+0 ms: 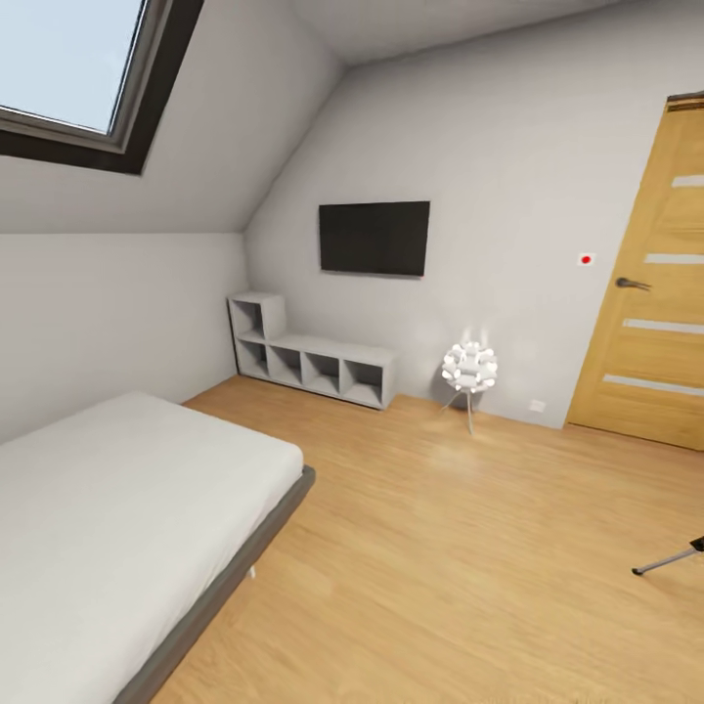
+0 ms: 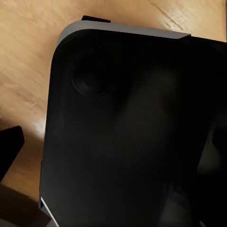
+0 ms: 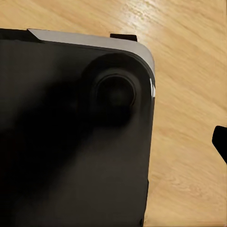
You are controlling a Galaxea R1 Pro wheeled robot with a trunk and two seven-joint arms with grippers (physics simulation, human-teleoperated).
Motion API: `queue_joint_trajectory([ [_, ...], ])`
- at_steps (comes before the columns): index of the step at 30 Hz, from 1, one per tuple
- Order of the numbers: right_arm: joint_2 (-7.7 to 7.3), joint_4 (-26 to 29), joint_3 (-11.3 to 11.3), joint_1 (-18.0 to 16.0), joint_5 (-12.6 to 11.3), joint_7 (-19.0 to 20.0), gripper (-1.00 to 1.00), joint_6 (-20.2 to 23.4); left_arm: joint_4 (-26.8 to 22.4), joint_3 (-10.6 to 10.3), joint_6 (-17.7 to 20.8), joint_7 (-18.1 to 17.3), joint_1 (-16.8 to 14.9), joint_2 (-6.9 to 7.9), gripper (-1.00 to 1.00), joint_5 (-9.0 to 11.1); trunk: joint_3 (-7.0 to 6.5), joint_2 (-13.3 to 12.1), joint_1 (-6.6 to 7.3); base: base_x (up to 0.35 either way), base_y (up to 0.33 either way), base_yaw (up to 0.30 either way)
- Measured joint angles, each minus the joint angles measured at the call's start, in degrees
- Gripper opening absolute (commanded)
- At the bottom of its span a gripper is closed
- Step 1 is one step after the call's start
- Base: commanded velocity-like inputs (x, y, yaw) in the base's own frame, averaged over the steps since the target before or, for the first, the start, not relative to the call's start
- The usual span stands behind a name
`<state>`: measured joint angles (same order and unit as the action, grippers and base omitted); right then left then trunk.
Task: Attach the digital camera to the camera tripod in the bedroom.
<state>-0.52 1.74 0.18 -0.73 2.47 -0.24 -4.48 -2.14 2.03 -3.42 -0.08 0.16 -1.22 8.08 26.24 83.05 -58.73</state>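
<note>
**In the bedroom, tripod just coming into sight, camera not yet found**

The robot stands inside the bedroom [image 1: 440, 548], looking over light plank flooring toward a pale wall. The head view takes in a bed [image 1: 127, 508] with a white mattress, grey cube shelves [image 1: 313, 362] under a wall-mounted screen [image 1: 374, 238], a small white-ball floor lamp [image 1: 469, 369] and an oak door [image 1: 650, 284].

Of the camera tripod [image 1: 668, 560], one silver leg with a black foot pokes in at the edge of the head view, low on the floor, on the robot's right-hand side. Its head and pan handle are cut off, so I cannot tell how it stands. The digital camera cannot be located from these pictures.

Both wrist views look down on a dark, rounded-cornered body, most likely the robot's own base [image 2: 132, 142], with wood floor beyond it. This suggests both arms hang low beside the trunk, well away from the tripod leg. A black shape sits at the rim of each wrist view, possibly a fingertip, but too little shows to say whether either hand is open, closed or holding anything.

As I judge it, reaching the room is done. Everything else remains: turning toward the tripod, finding and picking up the camera, and seating it on the tripod's head.
</note>
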Motion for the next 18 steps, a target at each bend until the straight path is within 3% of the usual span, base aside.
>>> queue_joint_trajectory([
  [13,-0.08,0.0,0.0,0.0,0.0,0.0,1.00,0.0,0.0,0.0,0.0,0.0,0.0,0.04,1.00,0.1,0.00,0.0,0.00,0.000,0.000,-0.282],
  [18,-0.09,0.0,0.0,0.0,0.0,0.0,1.00,0.0,0.0,0.0,0.0,0.0,0.0,0.07,1.00,0.5,0.00,0.0,0.00,0.000,0.000,-0.106],
])
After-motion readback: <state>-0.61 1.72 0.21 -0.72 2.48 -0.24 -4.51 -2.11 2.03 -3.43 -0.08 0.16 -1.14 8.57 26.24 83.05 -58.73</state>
